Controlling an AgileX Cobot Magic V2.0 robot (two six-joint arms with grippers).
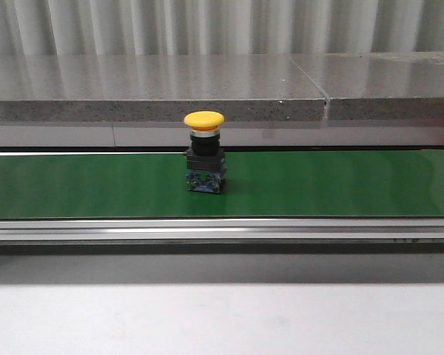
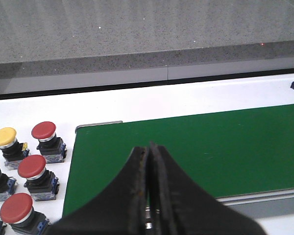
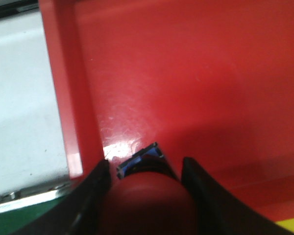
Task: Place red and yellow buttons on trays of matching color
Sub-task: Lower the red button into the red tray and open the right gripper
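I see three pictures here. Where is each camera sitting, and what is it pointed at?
Front view: looks forward over the green belt at a yellow button; no arm shows.
Left wrist view: on the left arm, above the belt's end and spare buttons; closed left gripper shows.
Right wrist view: over the red tray; right gripper around a red button.
Front and left wrist views share the belt.

The left gripper (image 2: 148,196) has two black fingers (image 2: 137,186) that broaden from thin tips into wide, flaring bases, giving a dark triangular outline. Their inner edges look worn, with brownish scuffed patches along the seam, and a small bright bit of the belt's metal rail shows low down between them. The right gripper (image 3: 143,191) also has black fingers (image 3: 95,196), matte and smoothly curved, each widening toward its base with rounded outer contours. No arm, cable or marking shows in the front view.
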